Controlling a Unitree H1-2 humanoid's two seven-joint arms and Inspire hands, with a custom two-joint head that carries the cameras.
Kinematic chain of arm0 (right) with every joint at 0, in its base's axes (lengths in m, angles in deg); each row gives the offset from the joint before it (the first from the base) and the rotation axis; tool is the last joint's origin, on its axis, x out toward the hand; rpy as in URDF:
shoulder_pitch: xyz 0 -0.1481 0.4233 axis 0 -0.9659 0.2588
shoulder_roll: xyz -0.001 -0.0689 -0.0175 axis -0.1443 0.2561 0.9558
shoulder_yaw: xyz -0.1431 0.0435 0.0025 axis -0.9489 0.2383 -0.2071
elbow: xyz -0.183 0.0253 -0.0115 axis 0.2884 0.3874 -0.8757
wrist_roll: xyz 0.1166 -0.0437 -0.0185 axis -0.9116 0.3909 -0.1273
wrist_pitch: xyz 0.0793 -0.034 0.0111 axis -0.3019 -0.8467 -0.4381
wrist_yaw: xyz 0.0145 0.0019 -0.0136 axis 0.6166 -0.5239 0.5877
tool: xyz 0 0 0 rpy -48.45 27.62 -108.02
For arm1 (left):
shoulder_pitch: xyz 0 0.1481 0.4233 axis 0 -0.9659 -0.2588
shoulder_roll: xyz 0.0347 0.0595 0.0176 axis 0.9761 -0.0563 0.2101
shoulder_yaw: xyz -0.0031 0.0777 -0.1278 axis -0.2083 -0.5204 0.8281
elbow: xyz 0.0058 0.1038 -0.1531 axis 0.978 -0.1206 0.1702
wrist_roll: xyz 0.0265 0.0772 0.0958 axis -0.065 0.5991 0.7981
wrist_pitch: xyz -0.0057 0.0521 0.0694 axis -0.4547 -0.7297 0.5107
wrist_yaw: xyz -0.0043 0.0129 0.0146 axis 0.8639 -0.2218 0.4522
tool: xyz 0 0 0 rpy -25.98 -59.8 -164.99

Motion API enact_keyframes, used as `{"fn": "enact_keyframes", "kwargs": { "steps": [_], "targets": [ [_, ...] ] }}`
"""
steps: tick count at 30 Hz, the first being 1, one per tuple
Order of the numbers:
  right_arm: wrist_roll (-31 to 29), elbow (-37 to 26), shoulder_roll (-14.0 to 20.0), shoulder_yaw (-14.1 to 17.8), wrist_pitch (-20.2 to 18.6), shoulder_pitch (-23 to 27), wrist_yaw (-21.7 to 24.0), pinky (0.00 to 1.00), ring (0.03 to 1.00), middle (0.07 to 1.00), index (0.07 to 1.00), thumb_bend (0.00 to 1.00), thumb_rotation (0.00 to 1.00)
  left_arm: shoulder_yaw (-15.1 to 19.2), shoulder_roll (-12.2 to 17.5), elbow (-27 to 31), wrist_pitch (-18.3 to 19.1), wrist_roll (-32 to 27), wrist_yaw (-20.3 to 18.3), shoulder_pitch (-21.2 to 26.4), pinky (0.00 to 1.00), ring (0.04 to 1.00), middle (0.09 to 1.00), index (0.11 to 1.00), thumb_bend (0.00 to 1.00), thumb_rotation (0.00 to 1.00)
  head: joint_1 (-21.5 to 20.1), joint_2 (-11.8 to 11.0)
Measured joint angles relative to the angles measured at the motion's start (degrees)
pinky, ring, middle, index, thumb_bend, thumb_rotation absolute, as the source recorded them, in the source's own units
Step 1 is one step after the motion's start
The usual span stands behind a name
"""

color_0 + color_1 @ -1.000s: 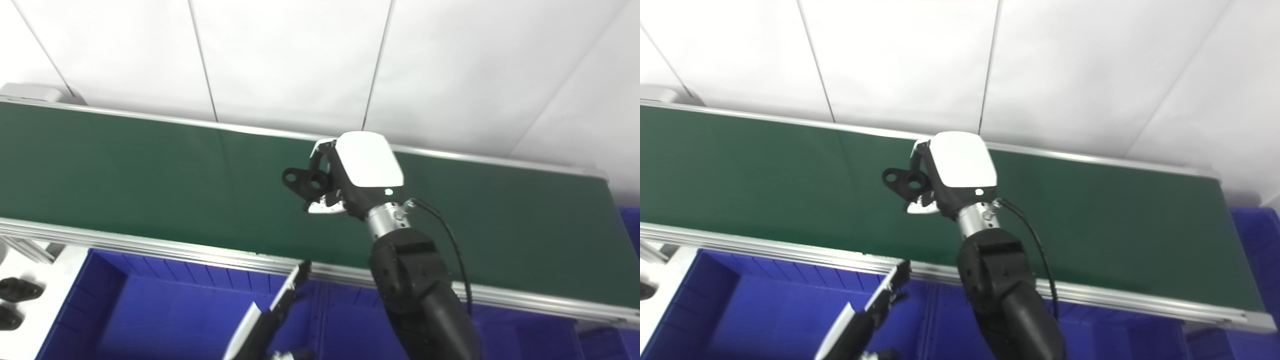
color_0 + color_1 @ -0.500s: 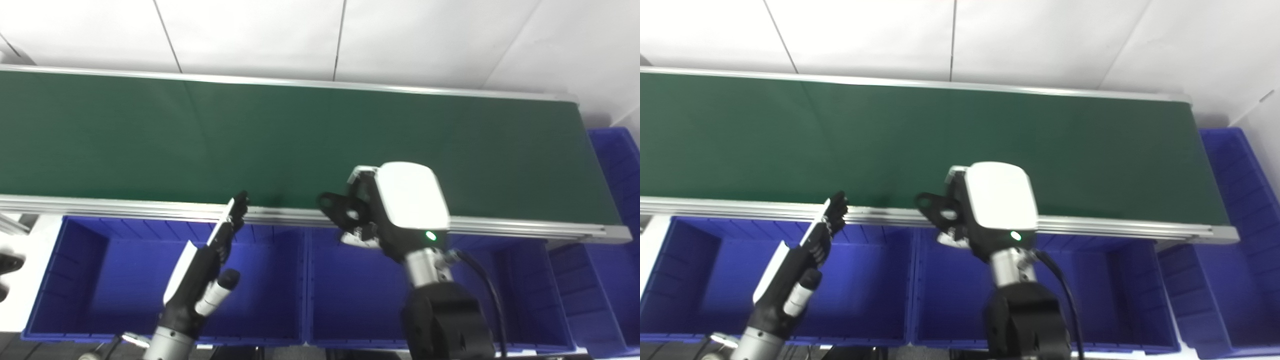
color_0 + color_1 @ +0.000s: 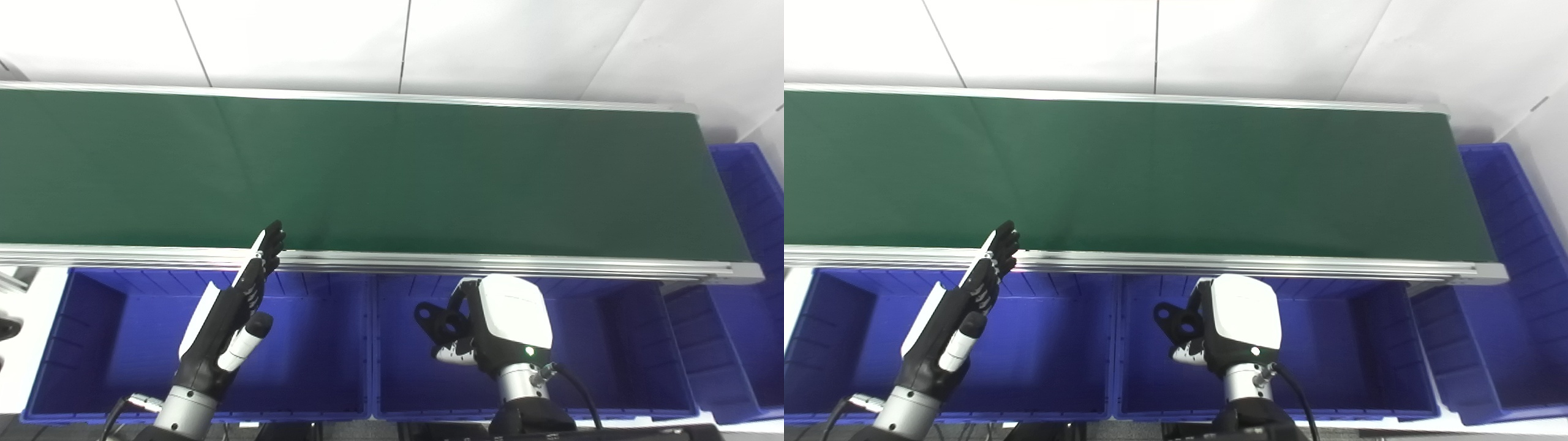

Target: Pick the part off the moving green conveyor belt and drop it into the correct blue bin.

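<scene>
Right robot hand [image 3: 490, 324] grips the black bracket part [image 3: 436, 320] above the middle blue bin [image 3: 612, 392]. Left robot hand [image 3: 229, 318] hangs empty, fingers straight and apart, over the left bin [image 3: 92, 367] beside the green conveyor belt [image 3: 392, 177].

Factory sorting line: conveyor belt [image 3: 429, 177], blue bins [image 3: 612, 343].

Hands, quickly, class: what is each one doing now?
Left hand: open, fingers straight, holding nothing.
Right hand: shut on the black part.

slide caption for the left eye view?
Right hand holds black part over middle blue bin; left hand open.
</scene>
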Motion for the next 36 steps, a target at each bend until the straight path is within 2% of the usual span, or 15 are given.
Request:
{"fn": "enact_keyframes", "kwargs": {
  "steps": [1, 2, 3, 4, 5, 6, 7, 13, 20, 22, 23, 26, 29, 32, 36],
  "targets": [
    [-0.03, 1.30, -0.09, 0.51, -0.22, 0.53, 0.03, 0.25, 0.323, 0.403, 0.489, 0.51, 0.17, -0.01, -0.01, 0.01, 0.01, 0.29, -0.02, -0.06, 1.00, 0.999, 1.000, 1.000, 0.85, 0.96, 0.00, 0.00],
    [0.14, 3.09, -0.27, 1.08, -0.70, 0.93, 0.30, 0.31, 0.386, 0.465, 0.558, 0.62, 0.32, -0.04, -0.01, 0.00, 0.02, 0.44, -0.07, -0.08, 1.00, 1.000, 1.000, 1.000, 0.84, 0.96, 0.00, 0.00],
    [0.71, 4.77, -0.43, 1.65, -1.54, 1.21, 1.45, 0.37, 0.442, 0.528, 0.616, 0.71, 0.42, -0.05, -0.04, 0.01, 0.02, 0.45, -0.10, -0.13, 1.00, 1.000, 1.000, 1.000, 0.83, 0.95, 0.52, -0.17],
    [1.27, 5.55, -0.55, 1.92, -2.03, 1.25, 2.10, 0.39, 0.461, 0.550, 0.636, 0.75, 0.46, -0.05, -0.04, 0.01, 0.02, 0.45, -0.11, -0.22, 1.00, 1.000, 1.000, 1.000, 0.83, 0.95, 0.53, -0.18],
    [1.93, 5.99, -0.63, 2.06, -2.31, 1.24, 2.68, 0.44, 0.518, 0.615, 0.678, 0.80, 0.50, -0.06, -0.04, 0.01, 0.02, 0.44, -0.16, -0.33, 1.00, 1.000, 1.000, 1.000, 0.83, 0.95, 1.14, -0.18],
    [2.65, 6.08, -0.74, 2.18, -2.45, 1.22, 3.43, 0.50, 0.589, 0.684, 0.721, 0.84, 0.54, -0.10, -0.04, 0.01, 0.02, 0.44, -0.22, -0.37, 1.00, 1.000, 1.000, 1.000, 0.84, 0.95, 1.15, -0.18],
    [3.68, 6.11, -0.89, 2.33, -2.61, 1.22, 4.28, 0.51, 0.598, 0.692, 0.726, 0.85, 0.54, -0.13, -0.04, 0.02, 0.03, 0.45, -0.27, -0.37, 1.00, 1.000, 1.000, 1.000, 0.84, 0.95, 1.15, -0.18],
    [6.08, 6.18, -1.44, 2.84, -2.88, 1.06, 8.83, 0.75, 0.765, 0.858, 0.833, 0.99, 0.66, -0.19, -0.04, 0.42, 0.05, 0.83, -0.30, -0.74, 1.00, 0.998, 1.000, 1.000, 0.85, 0.96, 2.38, -0.35],
    [5.96, 6.17, -1.79, 3.15, -2.90, 0.86, 9.11, 0.77, 0.790, 0.873, 0.852, 1.00, 0.73, -0.18, -0.04, 0.42, 0.05, 1.02, -0.29, -1.12, 0.98, 0.990, 1.000, 1.000, 0.85, 0.96, 3.25, -0.70],
    [5.30, 6.17, -1.79, 3.15, -2.89, 0.83, 9.02, 0.71, 0.759, 0.844, 0.840, 1.00, 0.76, -0.21, -0.04, 0.36, 0.04, 1.04, -0.29, -1.12, 0.98, 0.990, 1.000, 1.000, 0.84, 0.96, 4.57, -1.84],
    [4.40, 6.17, -1.78, 3.15, -2.87, 0.78, 8.53, 0.65, 0.727, 0.819, 0.828, 1.00, 0.77, -0.24, -0.04, 0.24, 0.03, 1.13, -0.29, -1.12, 0.97, 0.987, 1.000, 1.000, 0.84, 0.96, 4.57, -1.85],
    [-1.64, 5.62, -1.74, 3.12, -2.70, 0.24, 5.06, 0.60, 0.698, 0.784, 0.816, 0.98, 0.78, -0.43, -0.04, -0.70, -0.27, 2.20, -0.27, -1.12, 0.96, 0.985, 1.000, 1.000, 0.84, 0.96, 6.15, -3.07],
    [-11.13, 3.56, -1.60, 2.96, -1.24, -0.54, 3.41, 0.59, 0.704, 0.773, 0.813, 0.82, 0.88, -0.51, -0.10, -2.07, -0.99, 2.71, -0.26, -1.34, 0.96, 0.984, 1.000, 1.000, 0.85, 0.96, 7.65, -4.04],
    [-21.50, 2.32, -1.58, 4.57, -0.98, -1.58, 2.48, 0.67, 0.765, 0.796, 0.804, 0.71, 0.94, -0.56, -0.28, -3.28, -1.55, 2.78, -0.26, -1.31, 0.96, 0.979, 1.000, 1.000, 0.85, 0.95, 10.45, -5.44],
    [-36.60, 0.16, -2.23, 6.47, -0.84, -4.87, 0.52, 0.68, 0.768, 0.808, 0.797, 0.72, 0.93, -0.60, -0.30, -4.69, -1.54, 2.83, -0.26, -1.42, 0.95, 0.972, 1.000, 1.000, 0.86, 0.93, 11.87, -5.71]
  ]
}}
